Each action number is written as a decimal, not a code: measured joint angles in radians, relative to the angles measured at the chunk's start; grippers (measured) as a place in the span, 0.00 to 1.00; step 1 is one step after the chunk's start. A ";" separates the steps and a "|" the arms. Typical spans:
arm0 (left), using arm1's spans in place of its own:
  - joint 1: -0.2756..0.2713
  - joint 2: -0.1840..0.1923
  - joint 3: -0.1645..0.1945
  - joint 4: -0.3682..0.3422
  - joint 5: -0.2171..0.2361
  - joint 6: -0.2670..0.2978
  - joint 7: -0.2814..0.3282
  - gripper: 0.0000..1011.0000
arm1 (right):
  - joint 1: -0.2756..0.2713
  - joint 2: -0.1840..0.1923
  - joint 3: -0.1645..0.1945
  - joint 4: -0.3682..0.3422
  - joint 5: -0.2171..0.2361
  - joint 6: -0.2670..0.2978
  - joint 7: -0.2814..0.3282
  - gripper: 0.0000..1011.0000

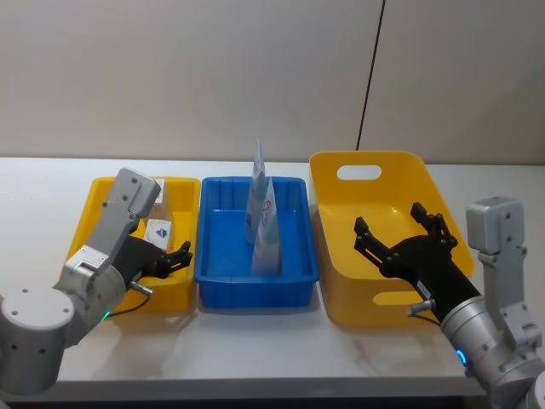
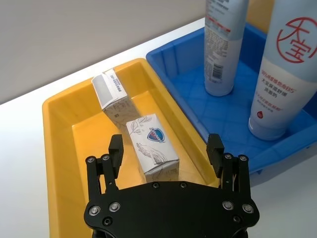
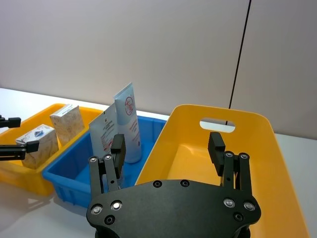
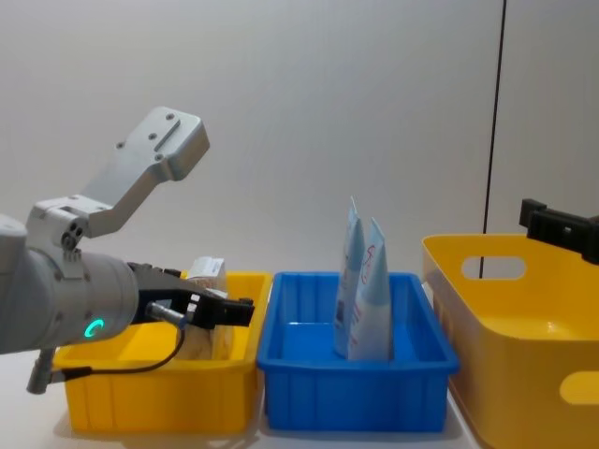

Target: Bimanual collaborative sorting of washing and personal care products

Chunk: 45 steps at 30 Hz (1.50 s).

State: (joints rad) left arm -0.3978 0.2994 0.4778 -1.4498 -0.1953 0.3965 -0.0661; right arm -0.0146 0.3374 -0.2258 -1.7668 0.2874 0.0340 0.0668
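Observation:
Two pale-blue and white tubes (image 1: 262, 220) stand upright in the blue bin (image 1: 255, 281); the left wrist view shows them (image 2: 285, 74) close up. Two small beige cartons (image 2: 151, 148) (image 2: 111, 94) lie in the small yellow bin (image 1: 98, 200). My left gripper (image 2: 166, 151) hovers open just above the nearer carton, at the bin's front right (image 1: 174, 260). My right gripper (image 1: 392, 223) hangs open over the large yellow bin (image 1: 341, 281), with nothing between its fingers (image 3: 216, 146).
The three bins stand side by side on a white table (image 1: 255, 349), set back from its front edge. The large yellow bin has a handle slot (image 3: 218, 124) in its far wall. A grey wall rises behind the table.

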 joint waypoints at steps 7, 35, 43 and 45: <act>-0.005 -0.019 -0.006 0.026 0.009 0.005 0.017 0.99 | 0.000 0.000 0.000 0.000 0.000 0.000 0.000 0.99; -0.030 -0.071 -0.031 0.105 0.027 0.016 0.042 0.99 | 0.000 0.000 0.000 0.000 0.000 0.000 0.000 0.99; -0.037 -0.081 -0.038 0.123 0.030 0.020 0.039 0.99 | 0.000 0.000 0.000 0.000 0.000 0.000 0.000 0.99; -0.038 -0.084 -0.039 0.128 0.031 0.021 0.037 0.99 | 0.000 0.000 0.000 0.000 0.000 0.000 0.000 0.99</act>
State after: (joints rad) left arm -0.4363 0.2155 0.4385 -1.3217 -0.1639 0.4171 -0.0287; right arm -0.0146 0.3374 -0.2258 -1.7668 0.2874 0.0341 0.0668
